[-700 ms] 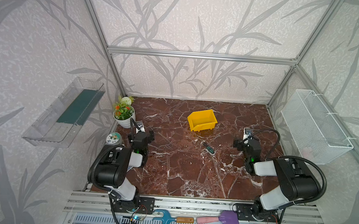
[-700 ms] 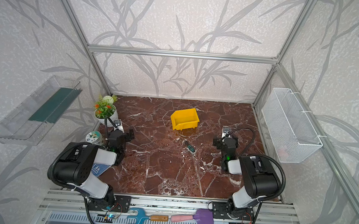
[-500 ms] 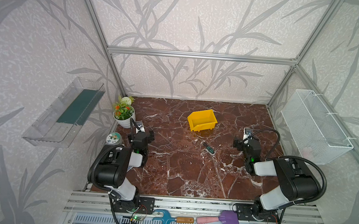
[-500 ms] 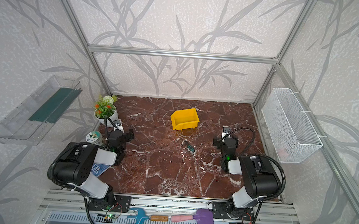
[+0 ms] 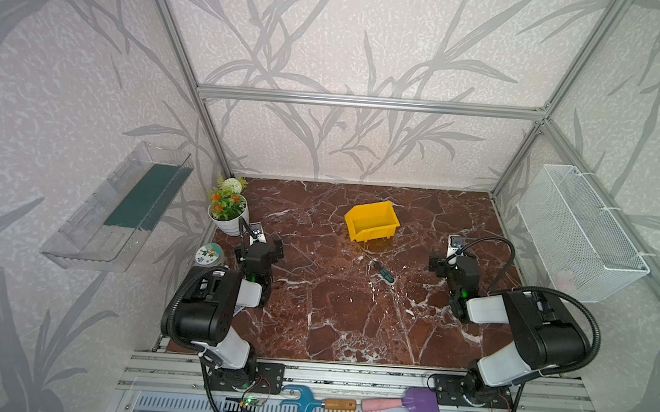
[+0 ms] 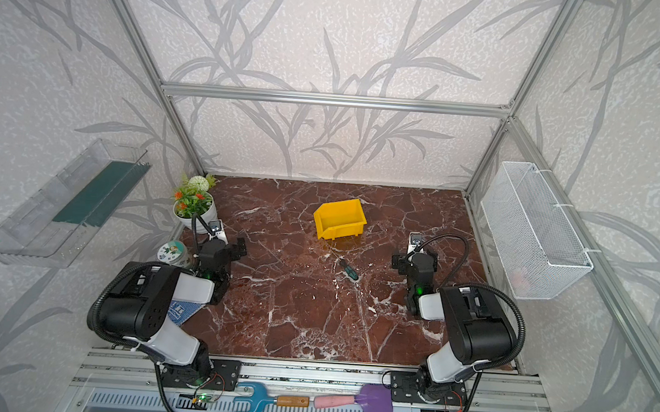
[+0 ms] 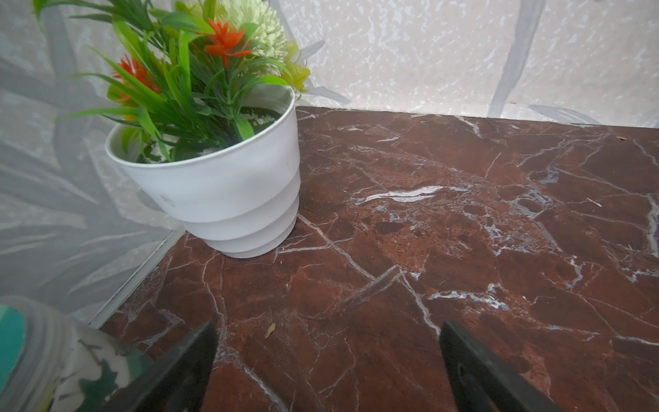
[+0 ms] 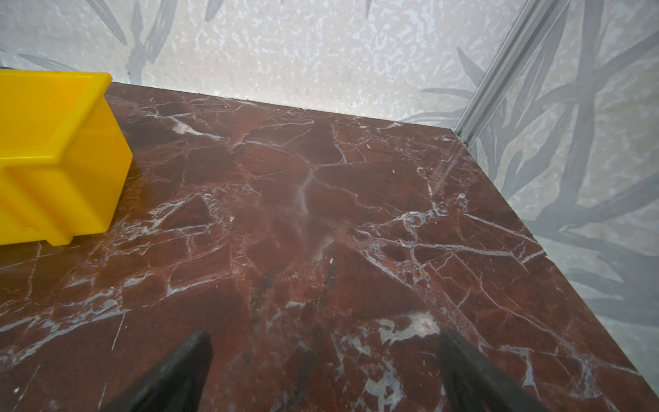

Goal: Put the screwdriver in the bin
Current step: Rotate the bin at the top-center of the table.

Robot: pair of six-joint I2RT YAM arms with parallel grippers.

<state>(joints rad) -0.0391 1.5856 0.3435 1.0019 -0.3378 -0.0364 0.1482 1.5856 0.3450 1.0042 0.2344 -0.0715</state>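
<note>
While both arms sit low at the sides of the desk [image 5: 332,318], the screwdriver [image 5: 384,272] lies flat on the marble between them, touched by neither. Its dark shaft points toward the bin [image 5: 374,233] and its green handle toward the right arm [image 5: 460,275]. A strip of bare desk separates its tip from the bin. The bin stands upright near the middle of the desk, just beyond the screwdriver, with its lower lip turned toward the left. The same layout shows in both top views.

Left jaws: spread wide. The left wrist view shows the two dark fingers [image 7: 185,367] well apart with only desk between them, facing a white flower pot [image 7: 228,192] at the desk's left edge. A small round tin [image 5: 209,254] stands just beside the left arm [image 5: 255,255].

Right jaws: spread wide. The right wrist view shows the fingers [image 8: 178,367] apart over bare marble, with one side wall of the bin at the frame's edge. The screwdriver does not appear in either wrist view.

Off the desk, a wire basket [image 5: 580,240] and a clear tray [image 5: 117,208] hang on opposite walls.
</note>
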